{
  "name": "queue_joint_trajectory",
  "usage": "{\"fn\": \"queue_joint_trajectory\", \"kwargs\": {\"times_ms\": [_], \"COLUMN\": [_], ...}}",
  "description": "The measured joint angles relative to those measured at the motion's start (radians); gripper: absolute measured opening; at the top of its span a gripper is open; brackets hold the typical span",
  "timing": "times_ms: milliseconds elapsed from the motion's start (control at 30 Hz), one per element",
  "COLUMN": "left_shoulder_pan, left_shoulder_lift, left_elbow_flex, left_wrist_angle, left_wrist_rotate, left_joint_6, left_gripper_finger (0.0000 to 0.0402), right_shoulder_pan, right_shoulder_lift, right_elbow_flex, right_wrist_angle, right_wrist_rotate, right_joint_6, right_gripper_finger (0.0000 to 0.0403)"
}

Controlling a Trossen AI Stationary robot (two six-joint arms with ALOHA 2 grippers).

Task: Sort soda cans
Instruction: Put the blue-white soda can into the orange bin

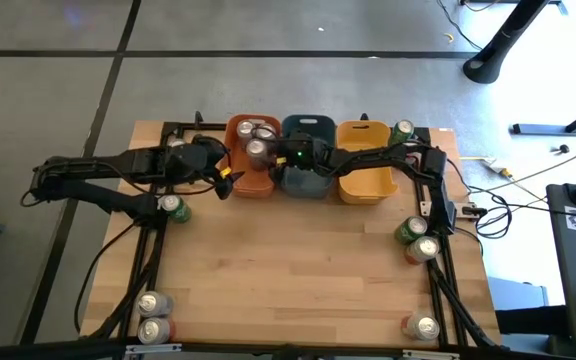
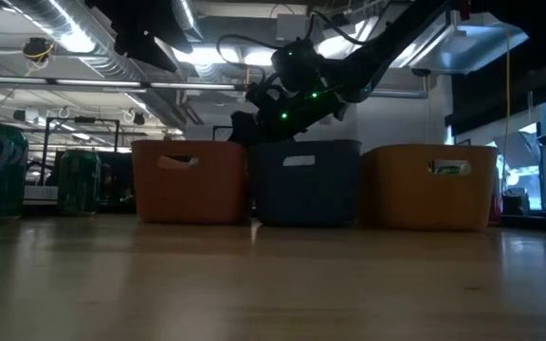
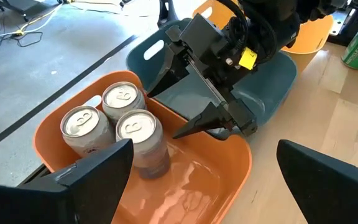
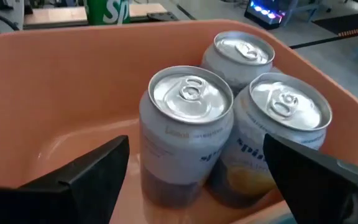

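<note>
Three silver soda cans (image 4: 188, 124) stand upright on the floor of the orange bin (image 1: 238, 135) at the table's far edge. My right gripper (image 4: 196, 143) reaches over the grey-blue bin (image 1: 303, 180) into the orange bin. It is open, one finger on either side of the nearest silver can (image 3: 138, 134), and appears to touch nothing. My left gripper (image 3: 210, 186) hovers open above the orange bin's near side, with nothing between its fingers. A green can (image 1: 173, 208) stands on the table beside the left arm.
A yellow bin (image 1: 366, 180) stands right of the grey-blue one, with a green can (image 1: 403, 131) to the right of its far end. Two cans (image 1: 416, 240) stand at the right edge, two (image 1: 153, 315) at the near left corner, one (image 1: 420, 326) at the near right. The table's middle is bare wood.
</note>
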Motion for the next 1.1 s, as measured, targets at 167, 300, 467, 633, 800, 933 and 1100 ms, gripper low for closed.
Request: {"fn": "queue_joint_trajectory", "kwargs": {"times_ms": [167, 300, 467, 633, 800, 933, 1100], "left_shoulder_pan": [-0.001, -0.002, -0.043, -0.134, -0.23, -0.319, -0.438], "left_shoulder_lift": [0.0, 0.0, 0.0, 0.016, 0.084, 0.15, 0.24], "left_elbow_flex": [0.0, 0.0, 0.0, 0.0, 0.0, 0.021, 0.147], "left_wrist_angle": [-0.015, -0.059, -0.109, -0.1, -0.11, -0.169, -0.354], "left_wrist_rotate": [0.0, 0.002, 0.093, 0.17, 0.169, 0.171, 0.17], "left_joint_6": [-0.005, -0.04, -0.059, -0.03, -0.081, -0.178, -0.349], "left_gripper_finger": [0.0385, 0.0385, 0.0385, 0.0385, 0.0385, 0.0385, 0.0385], "right_shoulder_pan": [0.001, 0.022, 0.085, 0.157, 0.22, 0.252, 0.272], "right_shoulder_lift": [-0.009, -0.076, -0.199, -0.287, -0.297, -0.297, -0.297], "right_elbow_flex": [0.012, 0.038, 0.044, 0.044, 0.043, 0.043, 0.043], "right_wrist_angle": [-0.042, -0.139, -0.267, -0.34, -0.35, -0.354, -0.366], "right_wrist_rotate": [-0.001, -0.008, -0.009, -0.054, -0.081, -0.081, -0.087], "right_joint_6": [0.002, -0.005, -0.058, -0.109, -0.128, -0.16, -0.178], "right_gripper_finger": [0.0366, 0.0363, 0.0362, 0.0362, 0.0362, 0.0362, 0.0362]}}
